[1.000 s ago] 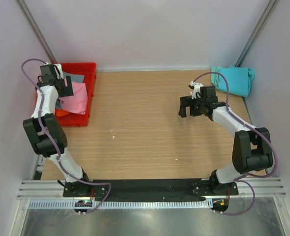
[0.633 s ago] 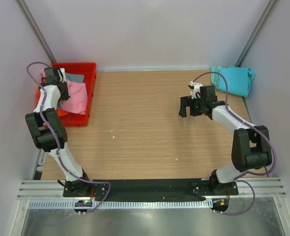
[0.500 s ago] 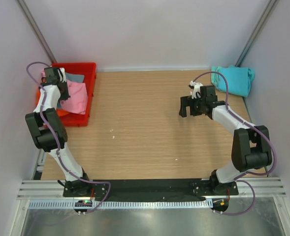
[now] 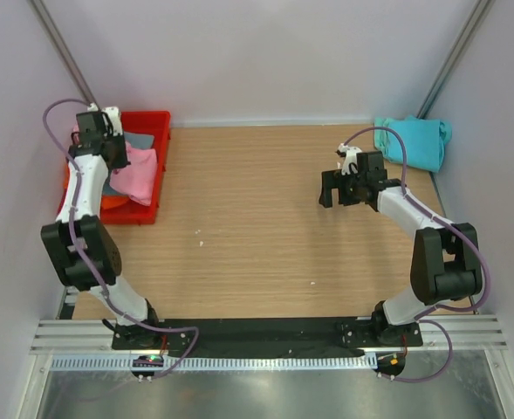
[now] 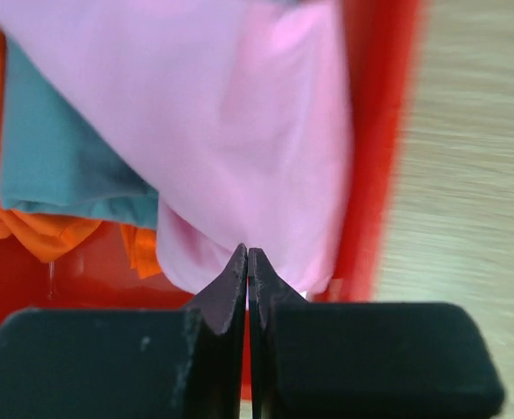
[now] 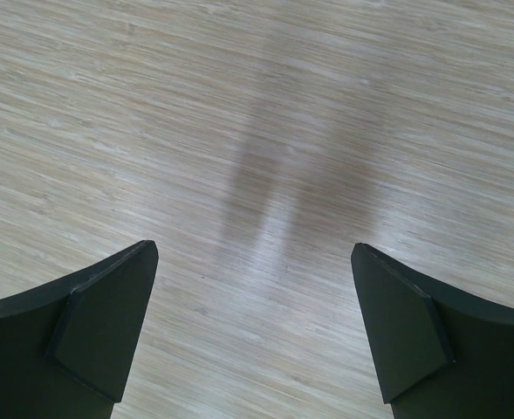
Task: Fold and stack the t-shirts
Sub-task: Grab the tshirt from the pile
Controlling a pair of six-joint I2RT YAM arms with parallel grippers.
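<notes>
The wooden table (image 4: 257, 236) carries a red bin (image 4: 158, 188) at its far left corner and a turquoise t-shirt (image 4: 411, 142) bunched at its far right corner. In the bin, a pink t-shirt (image 4: 140, 175) lies over a grey t-shirt (image 4: 139, 138) and an orange t-shirt (image 4: 110, 202). The left gripper (image 5: 248, 257) has its fingers pressed together, pinching the pink t-shirt's edge. The right gripper (image 6: 255, 251) hovers over bare wood with its fingers spread wide and holding nothing.
</notes>
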